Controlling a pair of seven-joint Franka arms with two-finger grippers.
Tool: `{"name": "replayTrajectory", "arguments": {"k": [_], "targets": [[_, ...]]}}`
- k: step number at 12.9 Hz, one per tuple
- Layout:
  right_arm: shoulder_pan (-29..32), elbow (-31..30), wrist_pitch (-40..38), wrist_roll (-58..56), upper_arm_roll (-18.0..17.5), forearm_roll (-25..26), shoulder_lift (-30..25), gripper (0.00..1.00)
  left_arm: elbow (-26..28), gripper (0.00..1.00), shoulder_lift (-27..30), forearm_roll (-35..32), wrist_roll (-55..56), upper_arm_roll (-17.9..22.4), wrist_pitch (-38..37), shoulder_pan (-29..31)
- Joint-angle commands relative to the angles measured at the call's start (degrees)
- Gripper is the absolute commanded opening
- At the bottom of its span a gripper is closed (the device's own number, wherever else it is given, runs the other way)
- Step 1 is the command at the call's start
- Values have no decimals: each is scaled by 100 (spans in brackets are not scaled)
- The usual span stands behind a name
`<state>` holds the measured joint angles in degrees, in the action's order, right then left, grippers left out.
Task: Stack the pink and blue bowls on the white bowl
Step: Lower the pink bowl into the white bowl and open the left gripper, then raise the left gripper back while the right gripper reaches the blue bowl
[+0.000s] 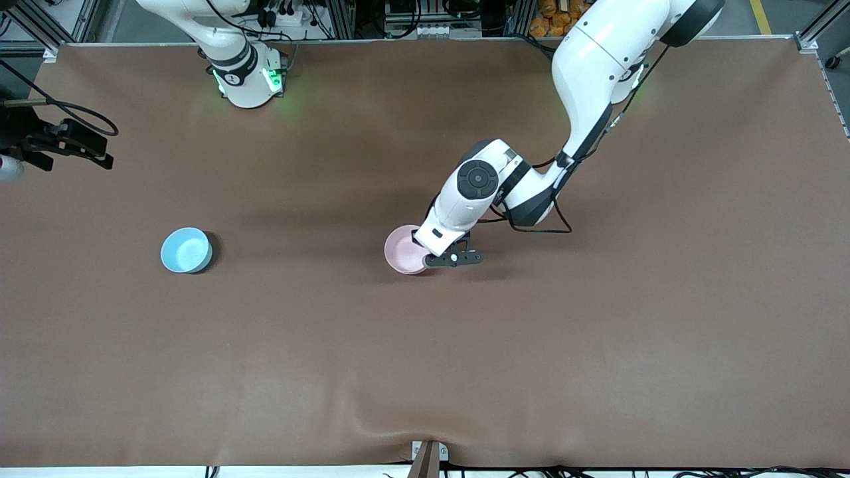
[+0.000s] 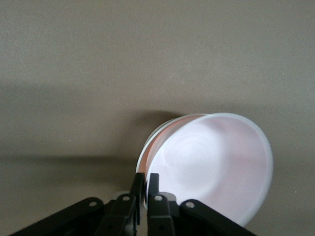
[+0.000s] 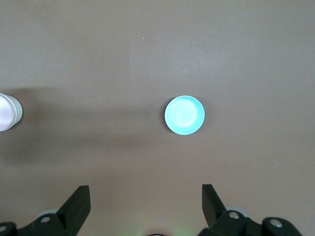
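left gripper (image 2: 146, 194) pinching pink bowl (image 2: 211, 167), white bowl (image 2: 150, 145) seemingly beneath

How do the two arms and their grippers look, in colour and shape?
Both arms have glossy white rounded shells with black joint rings. The left arm carries a loose black cable. The right arm's base glows green. The left gripper has thin black fingers; the right gripper has black wedge-shaped ones.
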<state>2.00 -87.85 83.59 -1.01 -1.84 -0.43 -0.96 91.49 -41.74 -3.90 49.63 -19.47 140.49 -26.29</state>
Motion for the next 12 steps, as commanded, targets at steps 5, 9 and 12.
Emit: {"name": "replayTrajectory", "arguments": {"k": [5,9,12], "targets": [[124,31,17,-100,17,-80,122,100,-114,100,1367,-181,162,277,-1843,535],[738,-12,-1,-258,25,-194,428,100,-114,100,2888,-103,47,268,-3429,1650],[907,-625,428,-452,87,-142,430,100,-122,100,3426,-137,-163,268,-3948,2320]]}}
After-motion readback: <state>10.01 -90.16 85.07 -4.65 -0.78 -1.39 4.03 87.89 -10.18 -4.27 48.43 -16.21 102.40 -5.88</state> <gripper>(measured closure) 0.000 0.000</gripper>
